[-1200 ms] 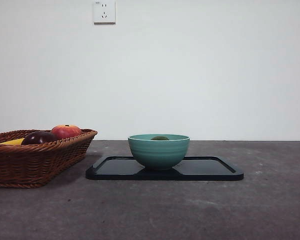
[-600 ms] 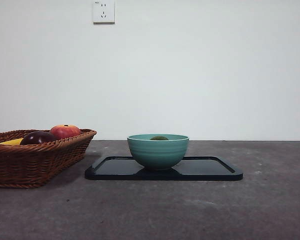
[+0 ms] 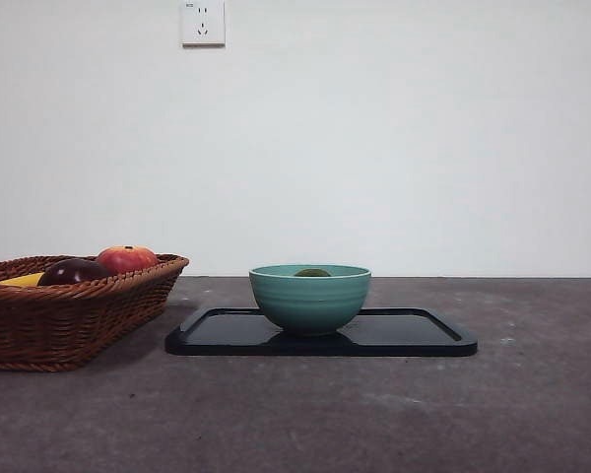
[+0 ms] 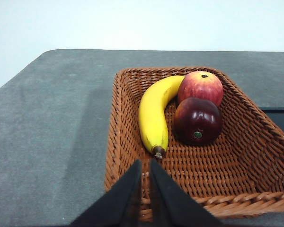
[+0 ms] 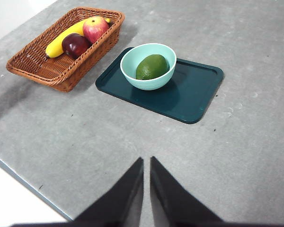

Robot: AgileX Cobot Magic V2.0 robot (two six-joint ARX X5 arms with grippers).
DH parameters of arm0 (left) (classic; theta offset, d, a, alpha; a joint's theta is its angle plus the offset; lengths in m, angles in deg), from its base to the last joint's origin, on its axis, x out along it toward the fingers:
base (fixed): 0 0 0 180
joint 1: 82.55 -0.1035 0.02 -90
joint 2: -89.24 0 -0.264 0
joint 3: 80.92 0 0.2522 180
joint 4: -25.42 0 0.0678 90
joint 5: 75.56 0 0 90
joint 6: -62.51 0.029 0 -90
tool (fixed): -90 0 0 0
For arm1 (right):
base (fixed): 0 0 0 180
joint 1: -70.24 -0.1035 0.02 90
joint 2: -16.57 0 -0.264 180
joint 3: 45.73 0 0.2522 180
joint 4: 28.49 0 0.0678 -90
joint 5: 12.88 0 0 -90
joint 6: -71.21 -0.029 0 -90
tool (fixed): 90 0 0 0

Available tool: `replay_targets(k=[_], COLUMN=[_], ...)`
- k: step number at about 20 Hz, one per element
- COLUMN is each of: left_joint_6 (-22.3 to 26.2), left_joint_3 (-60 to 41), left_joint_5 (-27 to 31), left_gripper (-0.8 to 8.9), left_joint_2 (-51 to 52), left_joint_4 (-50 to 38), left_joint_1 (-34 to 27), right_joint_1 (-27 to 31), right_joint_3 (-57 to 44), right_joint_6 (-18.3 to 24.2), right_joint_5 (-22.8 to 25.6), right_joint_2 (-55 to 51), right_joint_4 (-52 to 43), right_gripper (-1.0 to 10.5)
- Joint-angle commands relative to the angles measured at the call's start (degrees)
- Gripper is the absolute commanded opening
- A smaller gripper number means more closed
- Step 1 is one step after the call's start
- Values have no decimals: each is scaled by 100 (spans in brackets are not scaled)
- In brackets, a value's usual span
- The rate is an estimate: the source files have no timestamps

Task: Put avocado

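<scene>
The dull green avocado (image 5: 152, 66) lies inside a teal bowl (image 5: 135, 58); in the front view only its top (image 3: 312, 273) peeks over the bowl's rim (image 3: 309, 298). The bowl stands on a dark tray (image 3: 414, 335), also seen in the right wrist view (image 5: 189, 97). My right gripper (image 5: 146, 163) hovers high over the bare table, well away from the tray, jaws shut and empty. My left gripper (image 4: 145, 165) hangs above the near rim of the wicker basket (image 4: 118, 123), jaws shut with nothing in them. Neither arm shows in the front view.
The wicker basket (image 3: 69, 315) at the left holds a banana (image 4: 154, 113), a red-orange apple (image 4: 201, 86) and a dark purple fruit (image 4: 197, 120). The table's edge (image 5: 28, 182) runs close to the right gripper. A wall socket (image 3: 203, 22) sits on the back wall.
The front view has shifted by a few pixels; nothing on the table has moved and no arm has entered it.
</scene>
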Motion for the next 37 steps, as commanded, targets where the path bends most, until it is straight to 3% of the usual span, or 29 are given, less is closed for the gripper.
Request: replay_targets(k=[1, 17, 22, 25, 29, 31, 37], left_joint_6=[127, 63, 63, 63, 63, 63, 63], left_joint_3=[-120, -118, -118, -118, -118, -118, -118], left_joint_5=[42, 35, 35, 33, 35, 35, 35], left_gripper=[26, 26, 26, 26, 26, 26, 26], left_joint_2=[11, 11, 11, 11, 11, 11, 11], left_joint_4=[68, 37, 37, 37, 37, 37, 37], left_joint_1=[33, 83, 83, 83, 83, 83, 83], right_joint_1=[-39, -31, 1029, 1934, 2754, 3016, 3622], right_joint_3=[20, 20, -151, -1178, -3040, -3764, -4538], right_joint_6=[24, 24, 367, 883, 953, 957, 997], right_joint_5=[11, 15, 26, 20, 24, 22, 20], right_joint_2=[15, -2, -66, -352, -940, -1207, -1648], right_joint_4=[-63, -76, -280, -1840, -4492, -5276, -5495], right_gripper=[19, 19, 19, 19, 19, 19, 19])
